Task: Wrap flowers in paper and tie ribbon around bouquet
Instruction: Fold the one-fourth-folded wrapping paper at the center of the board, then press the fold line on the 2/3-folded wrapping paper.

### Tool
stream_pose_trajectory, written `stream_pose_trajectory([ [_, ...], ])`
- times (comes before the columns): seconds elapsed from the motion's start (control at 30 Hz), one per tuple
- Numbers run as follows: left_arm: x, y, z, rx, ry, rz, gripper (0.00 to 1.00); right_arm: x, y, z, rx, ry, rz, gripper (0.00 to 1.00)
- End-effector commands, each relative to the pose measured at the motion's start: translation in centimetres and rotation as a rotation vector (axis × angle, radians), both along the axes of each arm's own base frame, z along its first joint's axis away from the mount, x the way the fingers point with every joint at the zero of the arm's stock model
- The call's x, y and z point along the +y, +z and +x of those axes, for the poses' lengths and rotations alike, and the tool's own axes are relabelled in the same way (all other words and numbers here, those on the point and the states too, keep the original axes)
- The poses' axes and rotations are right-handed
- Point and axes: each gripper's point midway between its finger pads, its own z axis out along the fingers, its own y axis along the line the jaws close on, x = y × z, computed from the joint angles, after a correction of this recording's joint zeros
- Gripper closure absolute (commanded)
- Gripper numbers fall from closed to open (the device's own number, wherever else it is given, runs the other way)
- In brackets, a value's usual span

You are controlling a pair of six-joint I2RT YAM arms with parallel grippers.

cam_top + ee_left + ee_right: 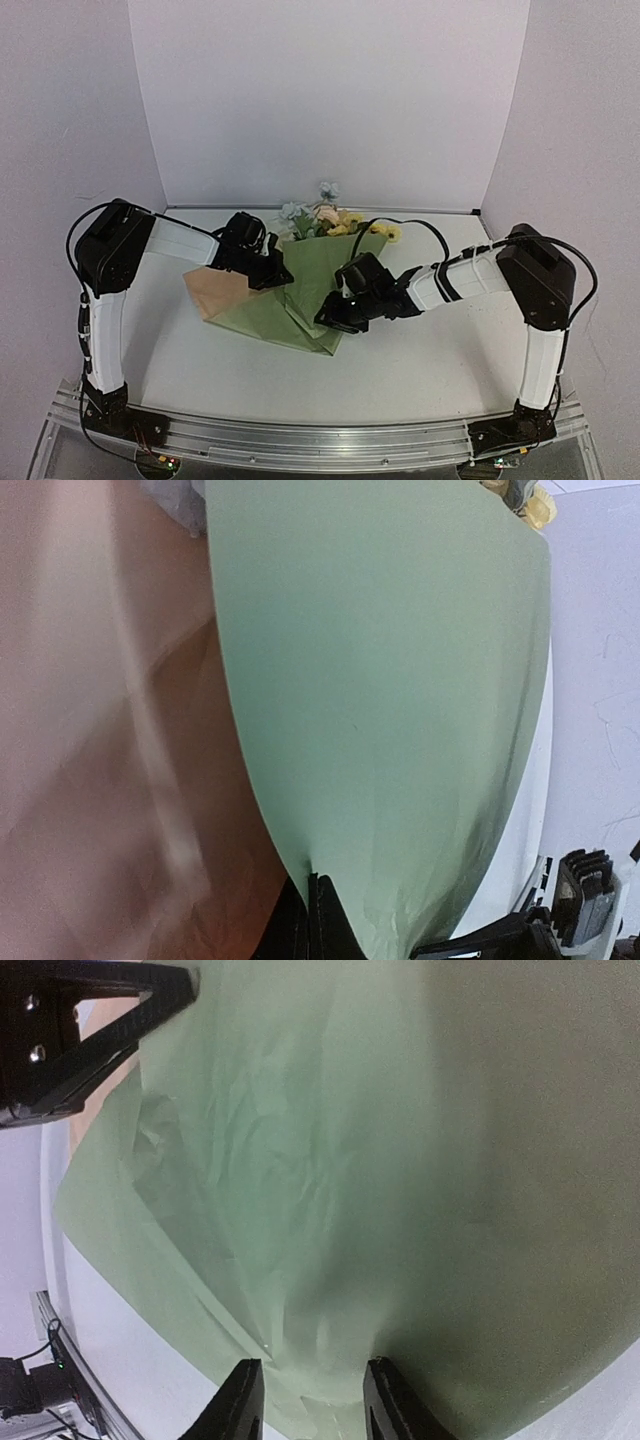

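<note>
1. At the bottom of the overhead view, a metal rail (320,445) carries both arm bases along the near edge of the white worktop (440,365).
2. The right claw (332,318) sits low in the centre of the frame, over the near corner of the paper (300,295). In its own wrist view (310,1365) the two black fingers (243,1400) stand partly apart. Green sheet shows beneath and between them, and they are not pinching it.
3. The paper lies mid-frame on the worktop, folded over with its olive face up. Its tan reverse side shows at the left centre.
4. The left claw (276,272) is just left of centre, at the folded edge. In its wrist view (312,905) it is closed on the paper, and the green sheet runs down into the black fingers (325,925) at the bottom edge.
5. The flowers (330,215) are in the upper centre. Their blue, pink and yellow blooms poke out past the paper's far edge, and the stems are hidden under it.
6. A plain pale wall (330,100) fills the top of the frame.
</note>
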Motion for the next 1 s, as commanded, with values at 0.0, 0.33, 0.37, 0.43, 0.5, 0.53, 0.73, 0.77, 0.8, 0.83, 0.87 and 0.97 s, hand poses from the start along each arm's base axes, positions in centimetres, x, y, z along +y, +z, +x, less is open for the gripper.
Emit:
stream_pose_trajectory([
  [0.0, 0.8, 0.3, 0.7, -0.057, 0.03, 0.013, 1.0, 1.0, -0.9, -0.4, 0.083, -0.038, 0.114, 0.69],
  [0.33, 2.9, 5.9, 1.5, -0.196, 0.084, 0.097, 0.54, -1.1, -4.2, -2.0, 0.194, -0.113, 0.082, 0.76],
  [0.37, 3.1, 7.2, 1.5, -0.219, 0.091, 0.098, 0.5, -1.1, -4.3, -2.1, 0.198, -0.11, 0.081, 0.76],
  [0.43, 3.5, 9.5, 1.1, -0.254, 0.101, 0.09, 0.47, -1.0, -4.4, -2.2, 0.204, -0.104, 0.081, 0.76],
  [0.5, 3.0, 11.7, -0.1, -0.272, 0.086, 0.055, 0.47, -0.9, -4.3, -2.2, 0.205, -0.101, 0.085, 0.76],
  [0.53, 2.3, 12.4, -0.9, -0.275, 0.07, 0.046, 0.47, -0.9, -4.2, -2.2, 0.205, -0.1, 0.087, 0.76],
  [0.73, -2.5, 10.6, -5.4, -0.153, -0.011, -0.077, 0.67, -0.7, -3.8, -2.0, 0.202, -0.104, 0.096, 0.76],
  [0.77, -2.8, 9.5, -5.8, -0.113, -0.012, -0.097, 0.73, -0.7, -3.8, -2.0, 0.202, -0.106, 0.096, 0.76],
  [0.8, -3.0, 8.5, -6.1, -0.083, -0.011, -0.113, 0.77, -0.7, -3.8, -1.9, 0.202, -0.107, 0.097, 0.76],
  [0.83, -3.2, 7.8, -6.2, -0.062, -0.005, -0.127, 0.8, -0.6, -3.7, -1.9, 0.202, -0.109, 0.098, 0.76],
  [0.87, -3.1, 6.7, -6.4, -0.032, 0.004, -0.125, 0.84, -0.6, -3.7, -1.9, 0.205, -0.111, 0.099, 0.76],
  [0.97, -2.4, 4.1, -7.0, 0.039, 0.037, -0.114, 0.89, -0.4, -3.6, -1.8, 0.207, -0.113, 0.106, 0.76],
])
